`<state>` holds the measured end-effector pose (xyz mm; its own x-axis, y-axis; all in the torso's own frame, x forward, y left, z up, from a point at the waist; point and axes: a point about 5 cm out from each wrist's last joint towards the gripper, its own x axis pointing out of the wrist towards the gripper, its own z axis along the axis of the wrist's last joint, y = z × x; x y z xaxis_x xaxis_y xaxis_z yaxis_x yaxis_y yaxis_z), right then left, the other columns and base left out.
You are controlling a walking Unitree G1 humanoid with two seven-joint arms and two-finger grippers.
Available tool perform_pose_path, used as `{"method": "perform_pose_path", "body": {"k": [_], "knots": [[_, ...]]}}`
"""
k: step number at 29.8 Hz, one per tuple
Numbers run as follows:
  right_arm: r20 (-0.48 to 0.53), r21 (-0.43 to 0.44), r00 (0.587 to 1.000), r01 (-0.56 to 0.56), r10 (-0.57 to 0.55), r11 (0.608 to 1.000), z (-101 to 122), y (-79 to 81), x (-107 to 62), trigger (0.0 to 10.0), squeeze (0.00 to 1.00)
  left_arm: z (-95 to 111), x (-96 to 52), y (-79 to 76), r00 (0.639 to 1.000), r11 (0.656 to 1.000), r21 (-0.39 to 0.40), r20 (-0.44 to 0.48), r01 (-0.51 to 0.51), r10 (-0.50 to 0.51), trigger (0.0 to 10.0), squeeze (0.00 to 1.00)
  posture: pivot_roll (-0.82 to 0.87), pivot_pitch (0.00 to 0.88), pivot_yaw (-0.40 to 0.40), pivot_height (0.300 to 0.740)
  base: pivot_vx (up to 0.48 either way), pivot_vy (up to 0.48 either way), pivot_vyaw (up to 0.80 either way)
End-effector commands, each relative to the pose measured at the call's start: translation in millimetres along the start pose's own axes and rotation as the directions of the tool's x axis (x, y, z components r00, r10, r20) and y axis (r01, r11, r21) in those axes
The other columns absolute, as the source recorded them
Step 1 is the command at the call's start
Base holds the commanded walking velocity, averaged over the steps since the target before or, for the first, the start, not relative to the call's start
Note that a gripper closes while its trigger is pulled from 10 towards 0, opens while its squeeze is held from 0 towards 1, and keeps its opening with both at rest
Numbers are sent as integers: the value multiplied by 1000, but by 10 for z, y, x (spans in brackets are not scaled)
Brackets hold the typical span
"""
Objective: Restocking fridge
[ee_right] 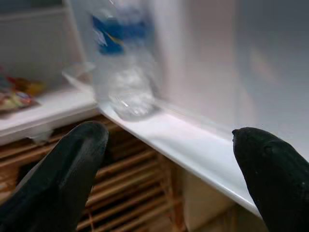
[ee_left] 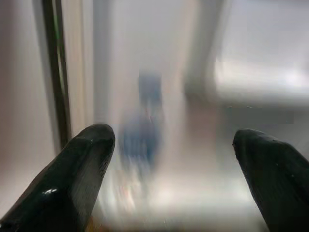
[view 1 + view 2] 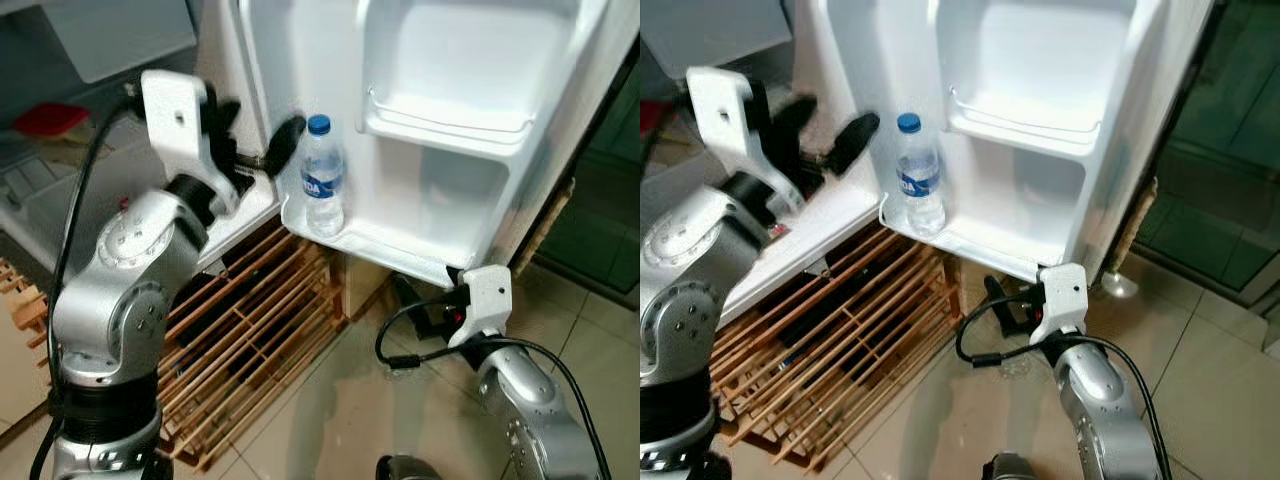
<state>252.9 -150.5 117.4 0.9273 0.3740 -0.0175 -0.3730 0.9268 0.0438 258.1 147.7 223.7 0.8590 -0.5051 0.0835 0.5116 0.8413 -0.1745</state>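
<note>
At the far left of the head views, the left gripper (image 3: 262, 150) is raised beside the edge of the open fridge door (image 3: 300, 70), its jaws spread wide and holding nothing, the fingertips near but apart from the water bottle (image 3: 323, 180). Below that arm a slatted wooden rack (image 3: 240, 340) lies on the tiled floor (image 3: 330, 420). The bottle, clear with a blue cap and blue label, stands upright at the left end of the door's bottom shelf (image 3: 380, 245). Above and to the right of it sits an upper door bin (image 3: 450, 125). Lower right, the right gripper (image 1: 169, 159) hangs low near the bottom shelf's front edge, jaws also wide apart and empty; a black cable (image 3: 400, 350) loops beside its wrist.
</note>
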Motion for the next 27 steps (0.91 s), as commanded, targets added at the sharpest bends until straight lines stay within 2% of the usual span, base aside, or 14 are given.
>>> {"method": "perform_pose_path", "body": {"k": [1, 4, 5, 6, 7, 8, 10, 14, 17, 22, 27], "knots": [[9, 6, 1000, -25, 25, 1000, 1, -8, -28, 10000, 0, -133, -127, 3, 998, 998, -62, -56, -8, 5, 10000, 0, -164, 0, 54, 740, 0, 0, 0], [8, 37, 999, 43, -43, 998, -22, -146, -17, 10000, 0, -384, -293, 23, 998, 988, -149, -53, -48, 41, 10000, 0, -163, 0, 51, 740, 0, 0, 0], [10, 51, 998, 60, -61, 997, -26, -181, 13, 10000, 0, -482, -352, 26, 999, 982, -186, -39, -30, 23, 10000, 0, -161, 0, 53, 740, 0, 0, 0], [9, 57, 998, 66, -66, 996, -30, -198, 43, 10000, 0, -562, -400, 49, 999, 983, -178, -33, -38, 33, 10000, 0, -160, 0, 54, 740, 0, -266, 0], [10, 70, 997, 76, -77, 995, -40, -222, 84, 10000, 0, -713, -445, 122, 993, 981, -163, -66, -104, 94, 10000, 0, -160, 0, 46, 740, 0, -480, 0], [10, 70, 997, 76, -77, 995, -40, -222, 84, 10000, 0, -713, -445, 122, 993, 981, -163, -66, -104, 94, 10000, 0, -160, 0, 46, 740, 0, -480, 0], [8, 77, 997, 80, -81, 994, -62, -239, 148, 10000, 0, -871, -482, 206, 978, 975, -114, -107, -190, 178, 10000, 0, -155, 0, 44, 740, 0, -480, 253], [14, 56, 998, 56, -57, 997, -43, -222, 259, 10000, 0, -787, -339, 199, 966, 962, -94, -56, -257, 253, 10000, 0, -152, 0, 40, 740, 0, -480, 613], [13, 49, 999, 37, -37, 998, -55, -197, 279, 10000, 0, -754, -282, 183, 962, 957, -98, -25, -272, 271, 10000, 0, -151, 0, 42, 740, 0, -480, 594], [12, 51, 1000, 23, -24, 998, -96, -179, 305, 10000, 0, -758, -201, 222, 943, 942, -62, 21, -331, 333, 10000, 0, -158, 0, 51, 740, 0, -470, 592], [12, 55, 1000, 2, -2, 998, -105, -149, 301, 10000, 0, -734, -246, 241, 933, 934, -55, 46, -354, 356, 10000, 0, -163, 0, 50, 740, 0, -469, 594]]}}
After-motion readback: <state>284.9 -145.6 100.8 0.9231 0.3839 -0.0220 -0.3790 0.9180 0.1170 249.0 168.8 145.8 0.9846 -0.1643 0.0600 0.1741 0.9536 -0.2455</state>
